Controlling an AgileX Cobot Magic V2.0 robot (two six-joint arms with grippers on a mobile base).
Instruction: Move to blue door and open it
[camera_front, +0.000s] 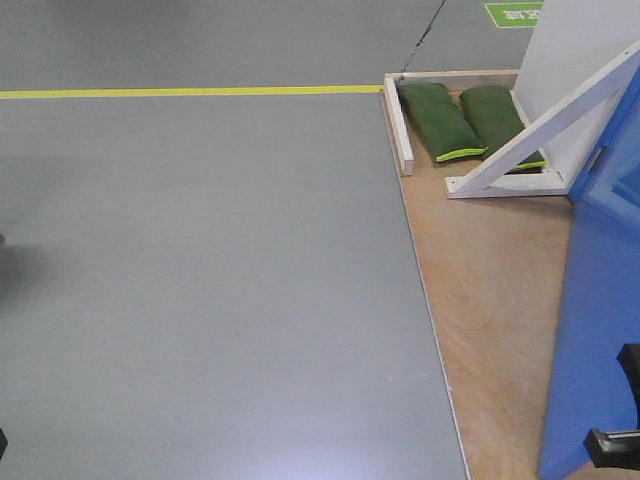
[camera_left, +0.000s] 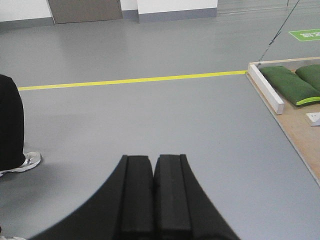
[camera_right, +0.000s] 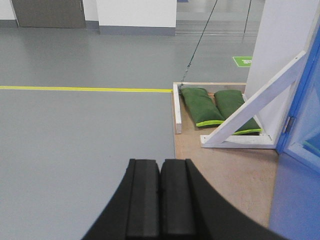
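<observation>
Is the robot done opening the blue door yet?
Not yet. Done: the robot is close beside the blue door, at the right of the front view. In hand: nothing; the left gripper and right gripper are shut, empty, aimed at floor. Left: reaching the handle, not in view, and opening the door.

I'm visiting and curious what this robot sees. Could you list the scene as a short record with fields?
Floor: grey, crossed by a yellow line
Platform: wooden, on the right
Door: blue door at far right, rising from the platform; handle out of view
Support: white brace, two green sandbags lying by its base
Left gripper: shut, empty
Right gripper: shut, empty
Bystander: leg at the left edge of the left wrist view
</observation>
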